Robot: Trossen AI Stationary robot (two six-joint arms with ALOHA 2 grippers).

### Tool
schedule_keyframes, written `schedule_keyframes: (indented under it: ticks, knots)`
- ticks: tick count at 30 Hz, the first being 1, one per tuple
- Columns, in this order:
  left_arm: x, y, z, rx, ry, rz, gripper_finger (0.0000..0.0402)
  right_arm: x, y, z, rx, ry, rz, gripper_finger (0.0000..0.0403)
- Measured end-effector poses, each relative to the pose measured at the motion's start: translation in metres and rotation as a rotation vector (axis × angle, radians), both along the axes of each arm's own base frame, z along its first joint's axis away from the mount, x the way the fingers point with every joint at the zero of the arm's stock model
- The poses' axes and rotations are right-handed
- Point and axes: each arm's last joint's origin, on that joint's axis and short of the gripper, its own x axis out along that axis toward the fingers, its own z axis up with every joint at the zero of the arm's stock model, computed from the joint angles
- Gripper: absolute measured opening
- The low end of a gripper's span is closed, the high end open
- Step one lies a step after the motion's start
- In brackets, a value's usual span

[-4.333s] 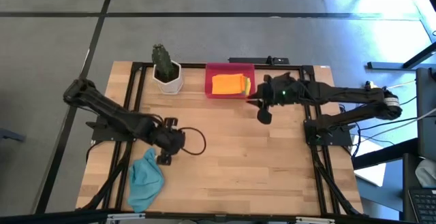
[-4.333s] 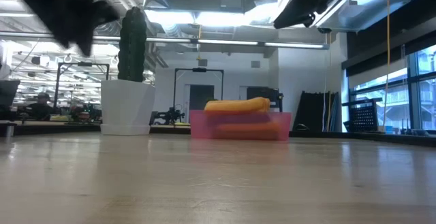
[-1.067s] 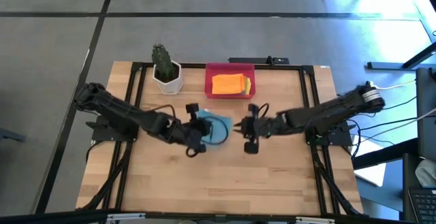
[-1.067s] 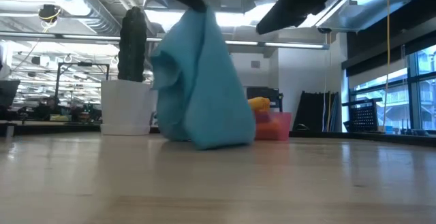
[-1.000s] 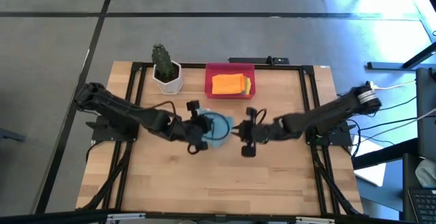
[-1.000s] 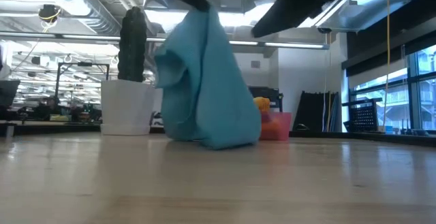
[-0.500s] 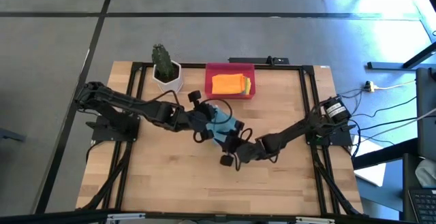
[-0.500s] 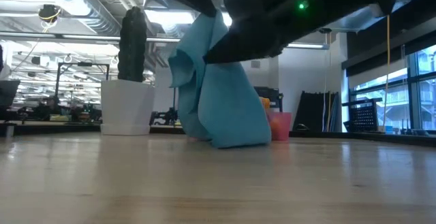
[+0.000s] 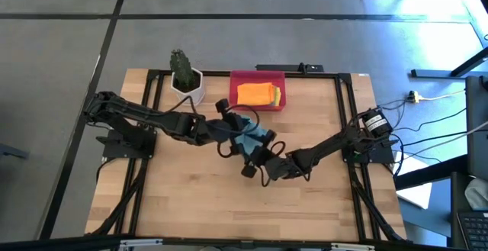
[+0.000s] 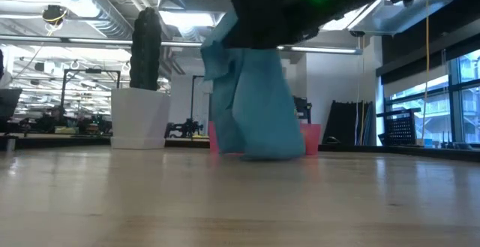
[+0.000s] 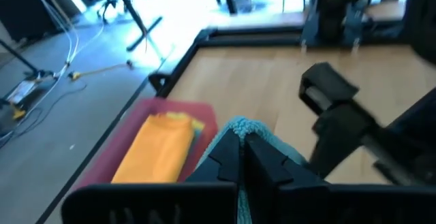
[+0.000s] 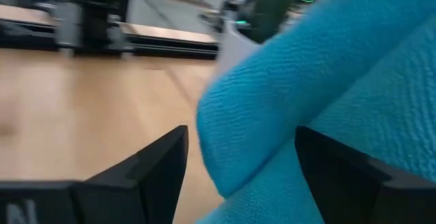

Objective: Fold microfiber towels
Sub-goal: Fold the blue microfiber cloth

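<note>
Wooden tabletop (image 9: 305,205), teal-blue towel (image 10: 255,112) held aloft at mid-table.
Left tool (image 11: 242,157) is clenched on the towel's upper edge, lower hem brushing the tabletop; right tool (image 12: 238,176) stands spread wide with the cloth between its fingers. Orange towel (image 9: 255,94) lies in the red tray (image 9: 258,75).
</note>
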Motion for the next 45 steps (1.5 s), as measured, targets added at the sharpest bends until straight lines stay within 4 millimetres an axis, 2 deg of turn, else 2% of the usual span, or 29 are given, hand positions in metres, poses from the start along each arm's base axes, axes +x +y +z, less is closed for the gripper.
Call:
schedule_keyframes:
  ticks: [6, 10, 15, 20, 21, 27, 33, 39, 45]
  knots:
    - [0.004, -0.001, 0.008, 0.023, -0.069, -0.021, 0.0001, -0.003, -0.003, -0.002, -0.079, 0.041, -0.125, 0.0267]
    - [0.005, -0.001, 0.009, 0.034, -0.078, -0.027, 0.0003, -0.005, -0.005, -0.005, -0.088, 0.059, -0.157, 0.0236]
    - [0.005, -0.001, 0.009, 0.034, -0.079, -0.027, 0.0001, -0.006, -0.001, -0.005, -0.106, 0.076, -0.143, 0.0149]
    - [0.004, -0.001, 0.007, 0.038, -0.054, -0.027, 0.0005, -0.012, 0.017, -0.004, -0.162, 0.114, -0.081, 0.0029]
    - [0.003, -0.001, 0.006, 0.038, -0.044, -0.027, 0.0005, -0.014, 0.021, -0.003, -0.177, 0.122, -0.066, 0.0016]
    - [-0.003, -0.001, -0.005, 0.061, 0.095, -0.033, 0.0008, -0.024, 0.04, 0.005, -0.218, 0.108, -0.064, 0.0014]
    - [-0.012, -0.01, -0.014, 0.088, 0.222, -0.067, 0.007, -0.033, 0.044, 0.025, -0.215, 0.073, -0.07, 0.0009]
    - [-0.026, -0.028, -0.024, 0.037, 0.316, -0.069, 0.0121, -0.037, 0.04, 0.042, -0.205, 0.057, -0.036, 0.0006]
    - [-0.041, -0.059, -0.035, -0.017, 0.307, -0.087, 0.0131, -0.04, 0.033, 0.057, -0.203, 0.04, -0.047, 0.0007]
